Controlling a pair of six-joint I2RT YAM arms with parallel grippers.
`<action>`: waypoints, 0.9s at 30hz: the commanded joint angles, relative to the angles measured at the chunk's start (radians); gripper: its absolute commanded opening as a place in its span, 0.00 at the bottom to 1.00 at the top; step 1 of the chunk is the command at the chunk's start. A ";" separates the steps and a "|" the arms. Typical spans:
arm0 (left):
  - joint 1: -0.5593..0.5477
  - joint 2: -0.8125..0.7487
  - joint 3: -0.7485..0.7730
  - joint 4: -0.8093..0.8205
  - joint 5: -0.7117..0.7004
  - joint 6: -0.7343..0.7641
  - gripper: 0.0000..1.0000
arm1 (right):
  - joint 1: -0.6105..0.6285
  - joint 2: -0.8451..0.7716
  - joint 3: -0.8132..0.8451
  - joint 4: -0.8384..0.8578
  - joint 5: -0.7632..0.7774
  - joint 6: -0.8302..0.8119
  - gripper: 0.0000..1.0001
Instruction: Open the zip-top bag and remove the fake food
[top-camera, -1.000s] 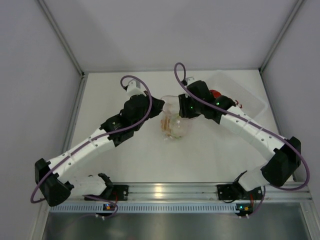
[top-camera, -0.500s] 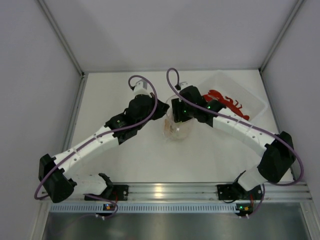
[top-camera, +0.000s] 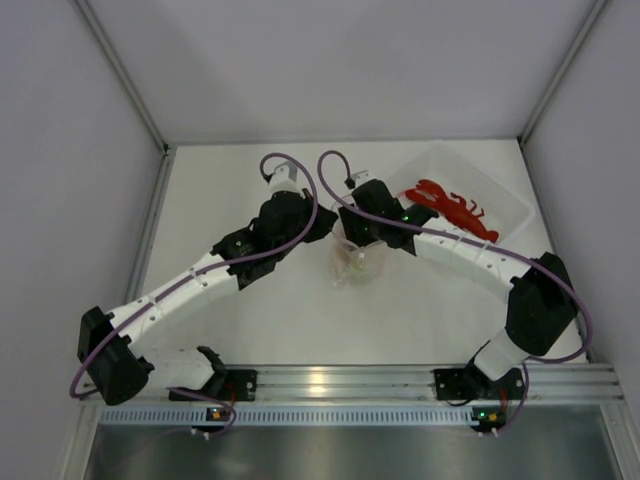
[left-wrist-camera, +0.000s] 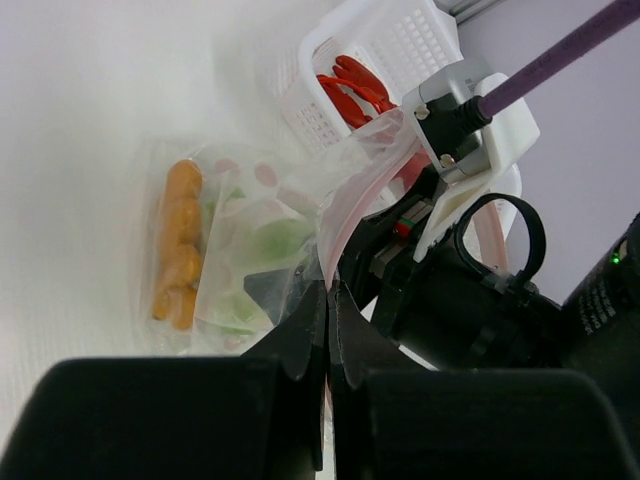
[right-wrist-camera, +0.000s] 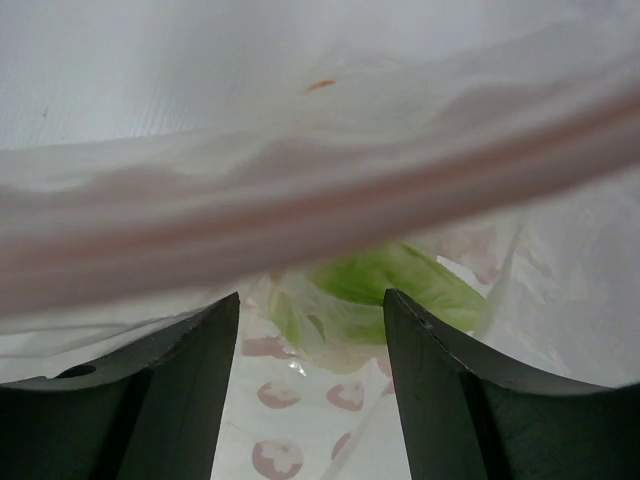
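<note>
Clear crinkly bag (top-camera: 357, 262), pink zip strip lifted, sits mid-tabletop (top-camera: 300, 325) with an orange ridged piece (left-wrist-camera: 178, 245) and a green leafy piece (right-wrist-camera: 392, 282) inside. The red lobster (top-camera: 450, 205) lies outside it, in the tray (top-camera: 505, 200).

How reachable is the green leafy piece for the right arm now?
Probably yes: the right gripper stands open before the green leafy piece, the left gripper pinching the bag up; film may intervene.

Right gripper (right-wrist-camera: 310, 300) — wider, further left
</note>
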 joint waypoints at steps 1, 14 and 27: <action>0.004 0.016 0.000 0.020 0.004 0.030 0.00 | 0.016 -0.063 -0.018 0.037 0.025 -0.105 0.61; 0.004 0.033 0.003 0.020 0.019 0.037 0.00 | 0.007 -0.043 -0.071 0.054 0.056 -0.217 0.59; 0.004 -0.008 -0.004 0.020 -0.052 0.152 0.00 | -0.075 -0.229 -0.238 0.070 -0.079 -0.206 0.53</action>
